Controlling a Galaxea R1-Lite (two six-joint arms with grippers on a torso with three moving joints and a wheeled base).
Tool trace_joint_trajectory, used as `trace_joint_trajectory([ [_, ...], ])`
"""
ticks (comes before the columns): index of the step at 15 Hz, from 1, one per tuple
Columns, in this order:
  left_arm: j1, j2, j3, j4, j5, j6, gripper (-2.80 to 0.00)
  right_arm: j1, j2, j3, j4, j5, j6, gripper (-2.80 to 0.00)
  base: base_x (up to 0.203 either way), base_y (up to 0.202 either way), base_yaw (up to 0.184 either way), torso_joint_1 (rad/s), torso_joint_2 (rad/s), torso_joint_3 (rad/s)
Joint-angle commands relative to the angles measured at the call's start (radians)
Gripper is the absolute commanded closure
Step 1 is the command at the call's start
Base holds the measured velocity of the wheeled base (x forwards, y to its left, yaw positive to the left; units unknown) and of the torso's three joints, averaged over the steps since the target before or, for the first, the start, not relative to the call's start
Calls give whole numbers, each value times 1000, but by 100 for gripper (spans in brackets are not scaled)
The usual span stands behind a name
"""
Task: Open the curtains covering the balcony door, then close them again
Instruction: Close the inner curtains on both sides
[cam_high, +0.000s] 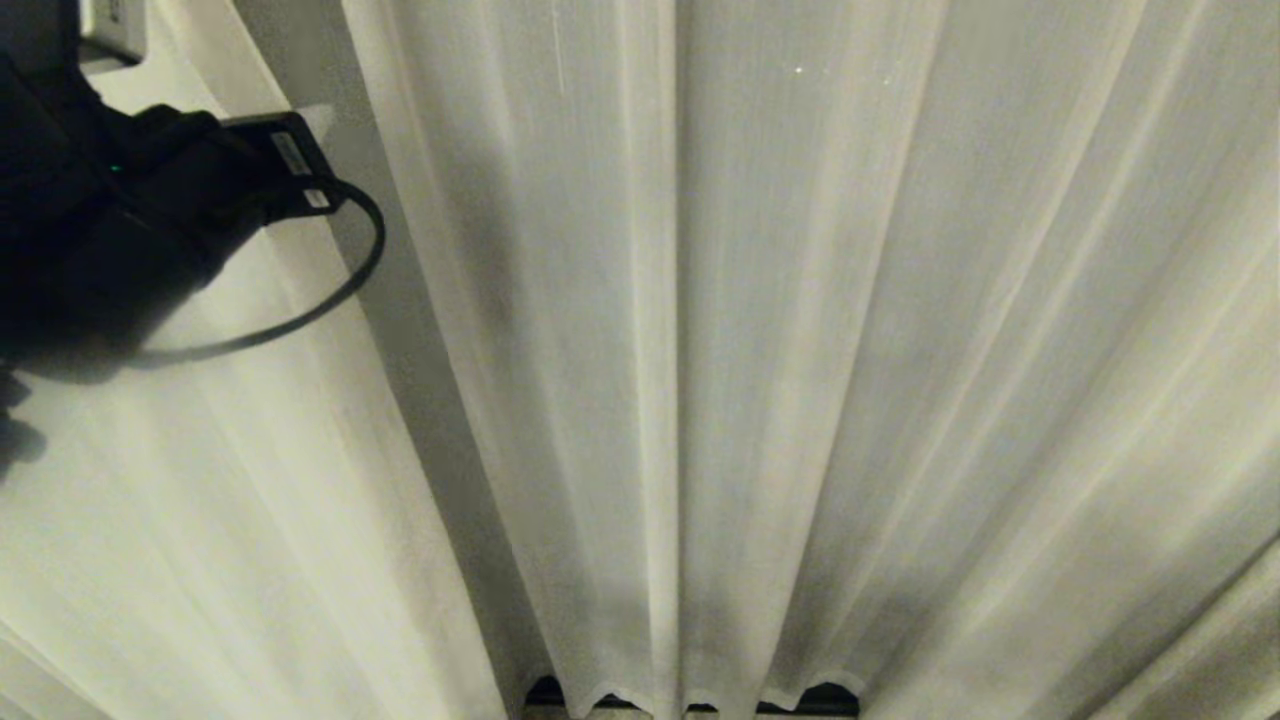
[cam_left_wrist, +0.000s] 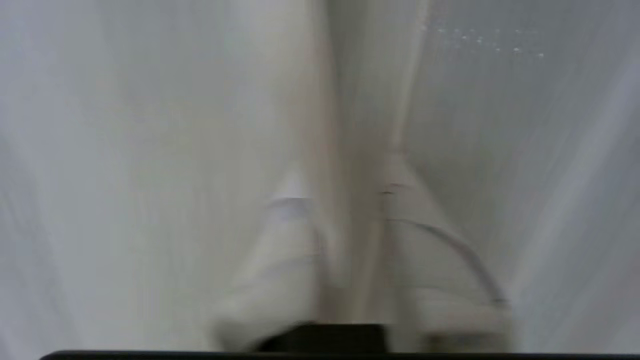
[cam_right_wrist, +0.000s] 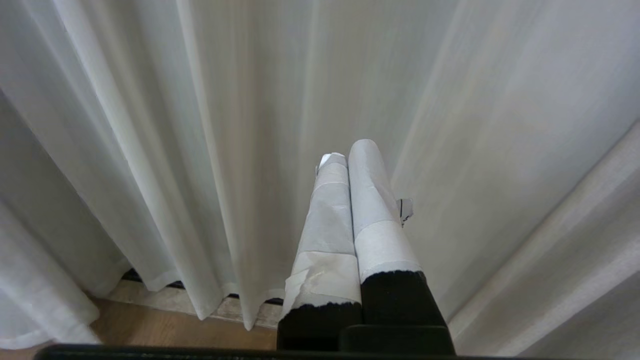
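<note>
The curtains (cam_high: 780, 330) fill nearly the whole head view: cream pleated panels hanging to the floor, drawn together, with two hemmed edges meeting in a vertical line near the centre. Below the hems only a thin dark strip shows, too little to identify. In the right wrist view the same fabric (cam_right_wrist: 210, 125) hangs in deep folds above a pale sill (cam_right_wrist: 175, 300) and a band of wooden floor (cam_right_wrist: 165, 337). The left arm (cam_high: 110, 220) occupies the upper left of the head view, a black mass with a looped cable (cam_high: 350, 270), set against the left panel. The left gripper (cam_left_wrist: 345, 200) appears in its wrist view, blurred: the two taped fingers (cam_left_wrist: 285, 250) stand slightly apart with a fold of curtain (cam_left_wrist: 350, 150) running between them; whether they press it cannot be told. The right gripper (cam_right_wrist: 350, 155) points at the curtain folds, its tape-wrapped fingers (cam_right_wrist: 370, 200) pressed together and holding nothing.
</note>
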Motion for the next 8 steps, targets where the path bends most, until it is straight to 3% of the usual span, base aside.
trace_joint_trajectory([
  [1,-1,-26,14,-12,4,1,-280,1,2,0,0,1,-1,0,0,0,0,0,0,0],
  [4,-4,-135,62,-4,7,9,-280,1,2,0,0,0,-1,0,0,0,0,0,0,0],
  [8,-8,-461,256,38,6,70,-280,0,2,0,0,1,-1,0,0,0,0,0,0,0],
])
